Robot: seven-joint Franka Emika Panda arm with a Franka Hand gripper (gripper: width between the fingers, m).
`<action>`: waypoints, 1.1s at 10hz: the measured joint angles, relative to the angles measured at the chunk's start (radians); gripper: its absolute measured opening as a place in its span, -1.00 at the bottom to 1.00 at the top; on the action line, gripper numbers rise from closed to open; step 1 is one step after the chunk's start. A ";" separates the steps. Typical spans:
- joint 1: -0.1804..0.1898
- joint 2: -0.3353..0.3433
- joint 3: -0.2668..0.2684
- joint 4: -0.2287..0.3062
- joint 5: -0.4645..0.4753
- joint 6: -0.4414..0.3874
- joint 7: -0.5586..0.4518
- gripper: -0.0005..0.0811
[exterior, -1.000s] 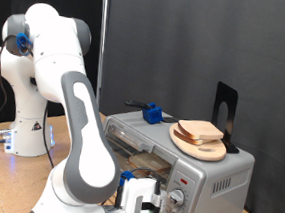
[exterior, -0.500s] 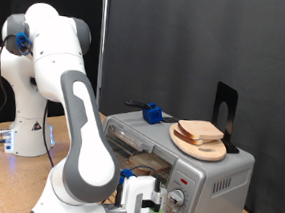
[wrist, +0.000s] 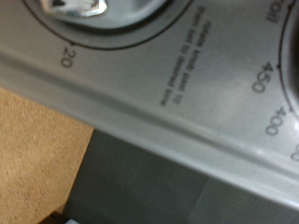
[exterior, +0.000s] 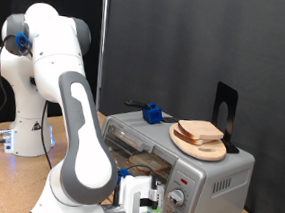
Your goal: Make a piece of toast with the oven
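Observation:
The silver oven [exterior: 220, 174] stands at the exterior view's lower right, its front towards the arm. Two slices of toast [exterior: 201, 130] lie stacked on a round light-wood board [exterior: 209, 150] on the oven's top. My gripper [exterior: 149, 209] is low at the oven's front, right against its round knobs [exterior: 178, 198]. The wrist view is a very close look at the oven's grey control panel [wrist: 168, 93], with dial marks 20, 400 and 450 and the edge of a shiny knob [wrist: 79, 7]. My fingertips do not show there.
A blue-and-black tool [exterior: 152, 113] lies on the oven's top, left of the board. A black upright bracket [exterior: 225, 114] stands at the oven's far edge. The arm's white base [exterior: 25, 126] is at the exterior view's left on a brown table [exterior: 6, 180].

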 joint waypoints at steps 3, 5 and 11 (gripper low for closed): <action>-0.003 -0.002 0.001 -0.026 0.056 -0.007 -0.158 -0.77; -0.004 -0.003 0.001 -0.031 0.068 -0.008 -0.171 -0.77; -0.006 -0.004 -0.002 -0.029 0.070 -0.001 -0.169 -0.71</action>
